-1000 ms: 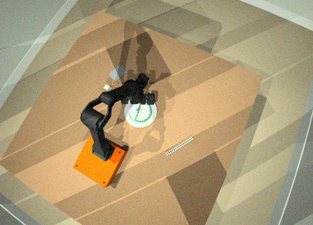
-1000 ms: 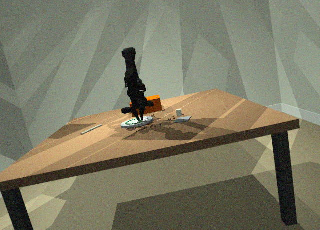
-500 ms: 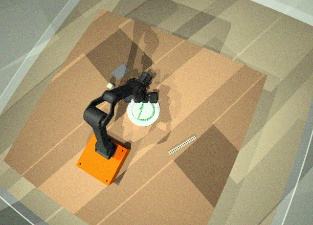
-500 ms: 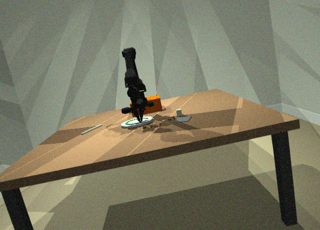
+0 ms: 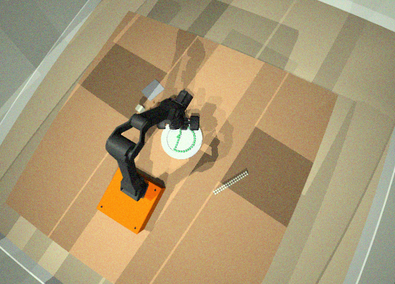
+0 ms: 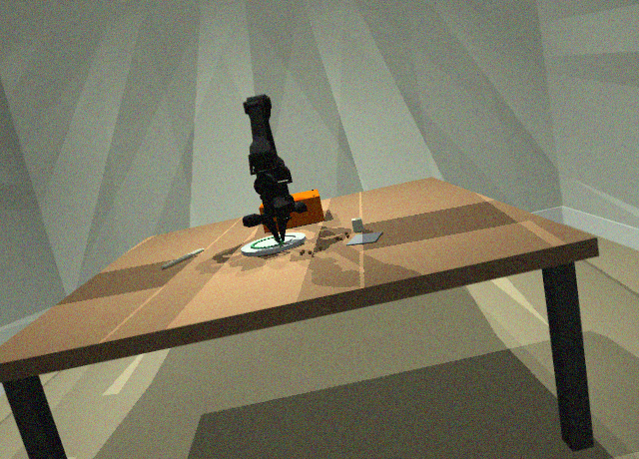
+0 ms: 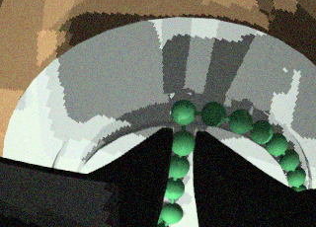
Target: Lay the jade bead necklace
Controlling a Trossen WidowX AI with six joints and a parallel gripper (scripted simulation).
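The round white bead board [image 5: 163,141] [image 6: 248,250] [image 7: 114,79] lies flat on the table in front of the arm. The jade bead necklace [image 5: 181,151] [image 7: 240,121] is on it. Its green beads curve along the right side of the ring groove. The other strand runs nearly straight across the inner disc, and the groove's left side shows no beads. My gripper [image 5: 181,128] [image 6: 281,241] [image 7: 183,140] points down at the board's far part, shut on beads of the straight strand just beside the far bend. The fingers hide part of the board in the wrist view.
A grey square plate [image 5: 153,89] [image 6: 364,237] and a small pale block [image 5: 139,108] [image 6: 356,225] lie to one side, with small brown bits near them. A strip of pale beads [image 5: 230,182] [image 6: 183,258] lies on the other side. The orange base [image 5: 127,204] [image 6: 310,209] carries the arm.
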